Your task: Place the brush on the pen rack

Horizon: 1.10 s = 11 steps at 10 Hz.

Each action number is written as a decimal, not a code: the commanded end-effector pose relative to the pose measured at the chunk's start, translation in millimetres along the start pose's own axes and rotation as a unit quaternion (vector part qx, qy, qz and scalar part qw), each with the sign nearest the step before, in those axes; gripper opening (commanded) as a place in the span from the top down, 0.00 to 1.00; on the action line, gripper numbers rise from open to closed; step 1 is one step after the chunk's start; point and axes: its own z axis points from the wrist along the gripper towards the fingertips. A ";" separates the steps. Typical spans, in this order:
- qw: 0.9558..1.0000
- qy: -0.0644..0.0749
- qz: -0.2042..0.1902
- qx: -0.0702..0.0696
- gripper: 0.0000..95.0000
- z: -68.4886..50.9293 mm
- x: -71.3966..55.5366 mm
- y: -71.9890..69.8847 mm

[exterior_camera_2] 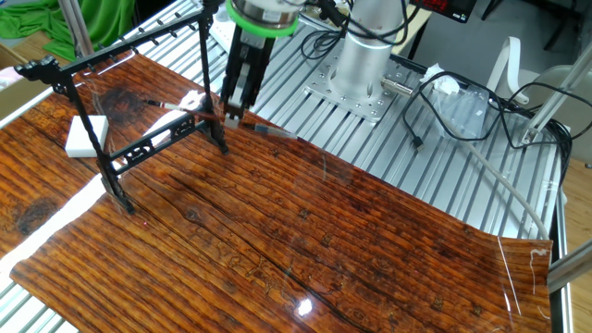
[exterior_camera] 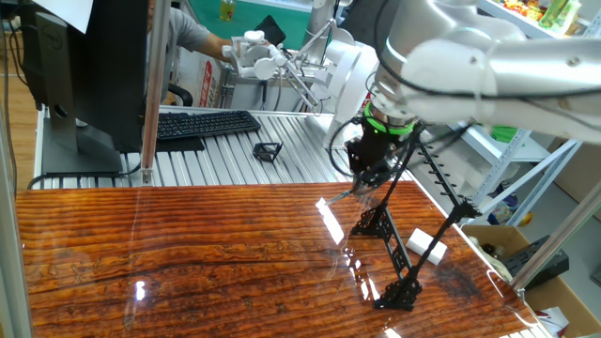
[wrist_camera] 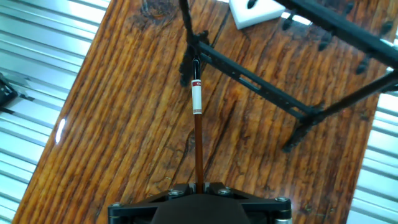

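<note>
The brush (wrist_camera: 198, 134) is a thin brown stick with a pale white band and dark tip. It points away from my gripper (wrist_camera: 199, 185), which is shut around its middle. In one fixed view the gripper (exterior_camera: 362, 186) hangs high above the wood table beside the pen rack (exterior_camera: 399, 225), a black frame of slanted rods with lattice feet. In the other fixed view the gripper (exterior_camera_2: 231, 116) is by the rack's (exterior_camera_2: 139, 153) right post, and the brush (exterior_camera_2: 264, 129) is seen across it. The brush tip shows over the rack's lower bar (wrist_camera: 249, 78).
A white block (exterior_camera_2: 85, 135) lies on the table behind the rack, also in the hand view (wrist_camera: 258, 10). A small black wire frame (exterior_camera: 268, 150) and a keyboard (exterior_camera: 202, 123) sit on the slatted metal surface. A cardboard box (exterior_camera: 507, 246) stands off the table's right edge.
</note>
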 end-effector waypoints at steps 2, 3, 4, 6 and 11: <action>1.000 -0.014 -0.004 -0.001 1.00 -8.5 -4.1 -1.8; 1.000 -0.015 -0.005 -0.001 1.00 -12.6 -6.0 -2.7; 1.000 -0.015 -0.005 -0.001 1.00 -14.4 -6.9 -3.1; 1.000 -0.021 -0.002 -0.004 1.00 -16.5 -8.0 -3.2; 0.999 -0.031 -0.005 -0.003 1.00 -22.7 -11.5 -2.3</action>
